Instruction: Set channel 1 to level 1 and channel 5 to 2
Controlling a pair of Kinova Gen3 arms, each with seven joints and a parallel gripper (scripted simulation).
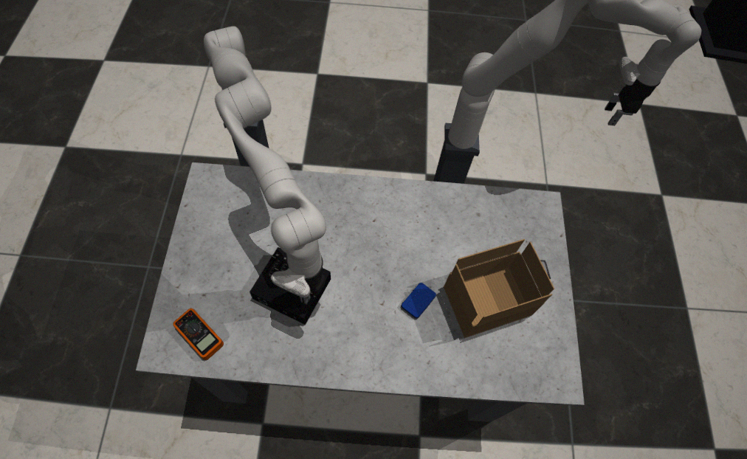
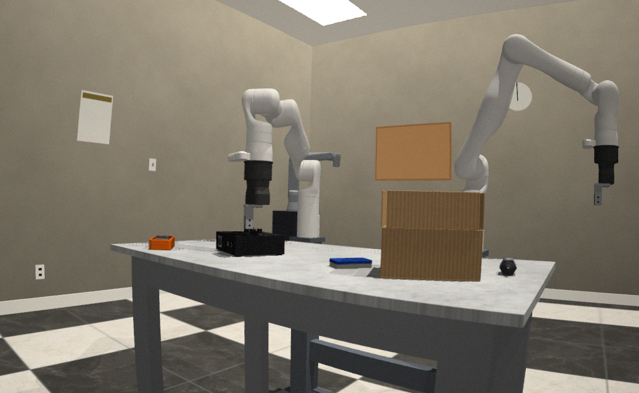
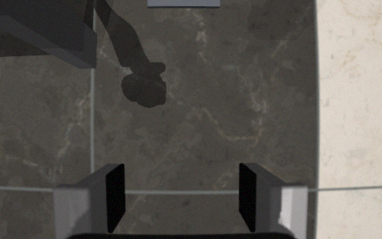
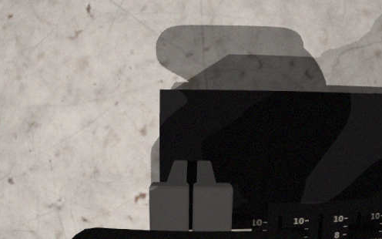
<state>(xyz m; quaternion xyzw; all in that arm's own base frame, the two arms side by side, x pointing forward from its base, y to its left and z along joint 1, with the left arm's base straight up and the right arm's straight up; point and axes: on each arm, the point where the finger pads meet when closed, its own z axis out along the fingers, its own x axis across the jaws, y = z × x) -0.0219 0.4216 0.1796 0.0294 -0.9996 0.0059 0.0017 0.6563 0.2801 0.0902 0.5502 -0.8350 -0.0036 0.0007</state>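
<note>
Black and pale floor tiles (image 1: pixel 367 122) (image 2: pixel 200 317) surround a grey marbled worktop (image 1: pixel 365 353) (image 2: pixel 439 292) in the top view. The black lighting desk (image 1: pixel 289 305) (image 2: pixel 258 244) (image 4: pixel 249 127) sits on it under the right arm, between the orange multimeter (image 1: pixel 198 333) (image 2: pixel 161 242) and the blue-topped block (image 1: pixel 418 300) (image 2: pixel 350 262); an open cardboard box (image 1: pixel 467 311) (image 2: pixel 432 253) stands near the block. In the exterior view, the right end effector (image 2: pixel 249 228) (image 4: pixel 192 184) points down at the desk's controls, while the left end effector (image 1: pixel 610 114) (image 2: pixel 597 203) (image 3: pixel 182 188) hangs off beyond the worktop. The left wrist view shows its fingers wide apart above dark floor, holding nothing. In the right wrist view the fingers are closed over the desk, beside scales marked 10; the fader positions cannot be told.
</note>
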